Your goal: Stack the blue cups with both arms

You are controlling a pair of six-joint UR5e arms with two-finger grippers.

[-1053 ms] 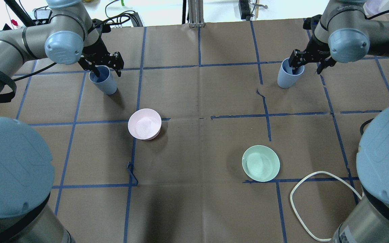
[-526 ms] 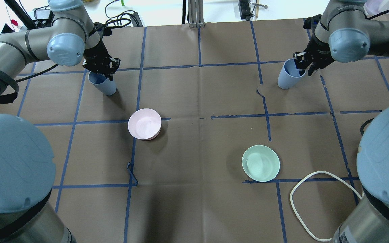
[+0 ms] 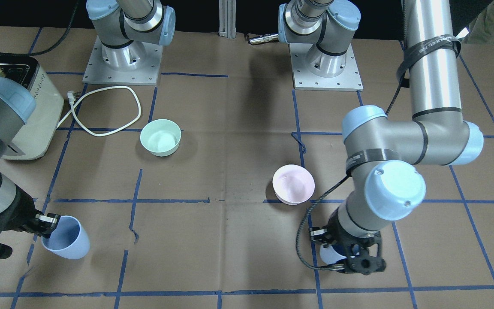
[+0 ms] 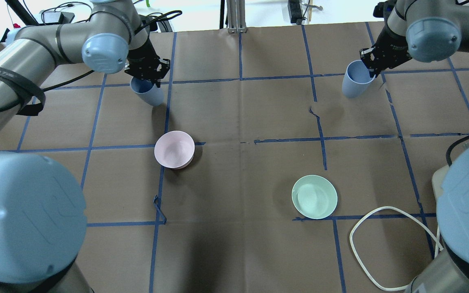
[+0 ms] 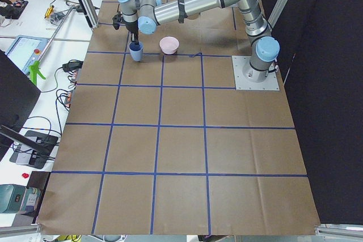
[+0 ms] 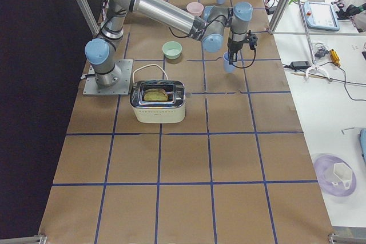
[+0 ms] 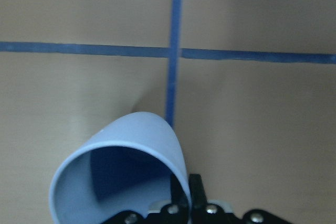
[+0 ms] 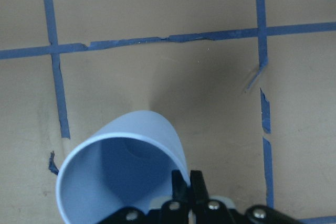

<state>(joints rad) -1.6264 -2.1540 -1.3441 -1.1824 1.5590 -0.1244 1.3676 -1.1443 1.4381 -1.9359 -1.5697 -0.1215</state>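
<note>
Two pale blue cups are each held by the rim. My left gripper (image 4: 145,79) is shut on the left blue cup (image 4: 150,93), far left of centre. It also shows in the front view (image 3: 329,255) and the left wrist view (image 7: 121,171), with one finger inside and one outside the wall. My right gripper (image 4: 371,72) is shut on the right blue cup (image 4: 354,83) at the far right. That cup hangs tilted in the front view (image 3: 64,242) and the right wrist view (image 8: 123,177). The cups are far apart.
A pale pink bowl (image 4: 174,149) stands near and right of the left cup. A mint green bowl (image 4: 314,197) stands right of centre, nearer the robot. A white cable (image 4: 360,244) and a toaster (image 3: 19,116) lie by the right arm's base.
Both grippers went from open around the cup rims to shut on them. The left cup has moved right and further away with its gripper. The right cup has been lifted slightly.
</note>
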